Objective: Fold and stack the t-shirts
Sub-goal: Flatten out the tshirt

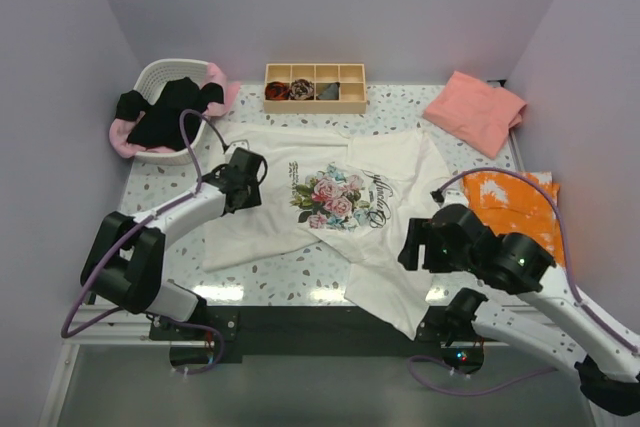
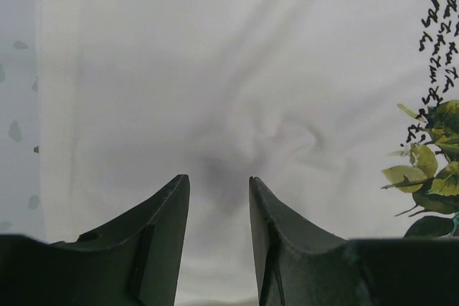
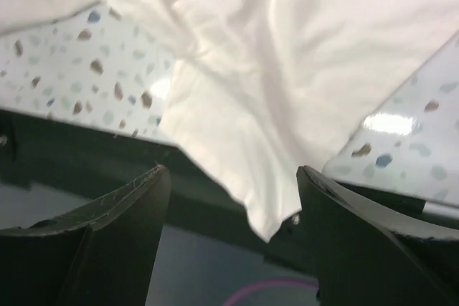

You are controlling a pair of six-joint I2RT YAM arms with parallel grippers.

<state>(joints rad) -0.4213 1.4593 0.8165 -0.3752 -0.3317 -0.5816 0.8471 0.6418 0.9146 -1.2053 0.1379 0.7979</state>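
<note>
The white tee [image 1: 400, 157] lies slanted on the table [image 1: 290, 272], far left to near right, one corner hanging over the near edge. The right gripper [image 3: 229, 177], jaws wide apart, is well above the tee's right side; the left gripper [image 2: 215, 180], jaws slightly apart, is over its left side

t-shirt [image 1: 400, 162]: soft matt cloth | table [image 1: 310, 277]: glossy speckled | tray [image 1: 315, 105]: wood
</note>
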